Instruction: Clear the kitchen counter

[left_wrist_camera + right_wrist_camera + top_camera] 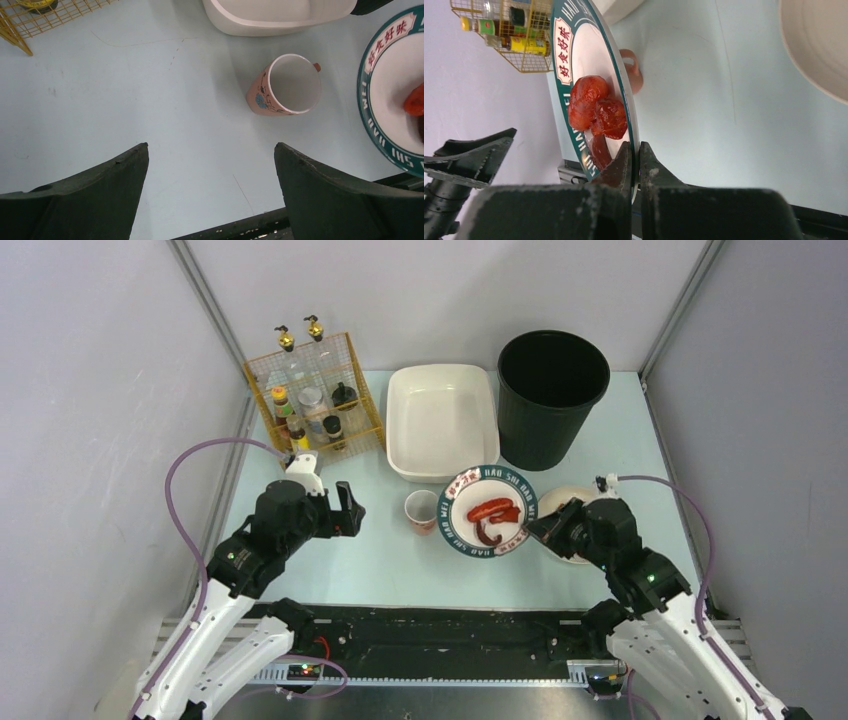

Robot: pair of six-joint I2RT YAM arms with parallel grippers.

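Note:
Held up above the pale mint-blue kitchen counter (380, 560) is a teal-rimmed white plate (490, 473) with red sausages (493, 510) on it. A pink flowered cup (421, 511) stands just left of the plate. My right gripper (532, 527) is shut on the plate's near right rim. The right wrist view shows its jaws (634, 146) pinching the rim of the plate (561, 45), with the sausages (596, 107) just beyond. My left gripper (348, 512) is open and empty over bare counter, left of the cup (287, 85). Its fingers (211, 146) are spread wide.
A white rectangular basin (442, 420) sits behind the plate and a black bin (552, 395) at the back right. A yellow wire rack (315, 400) with bottles is at the back left. A beige dish (570, 498) lies under my right wrist.

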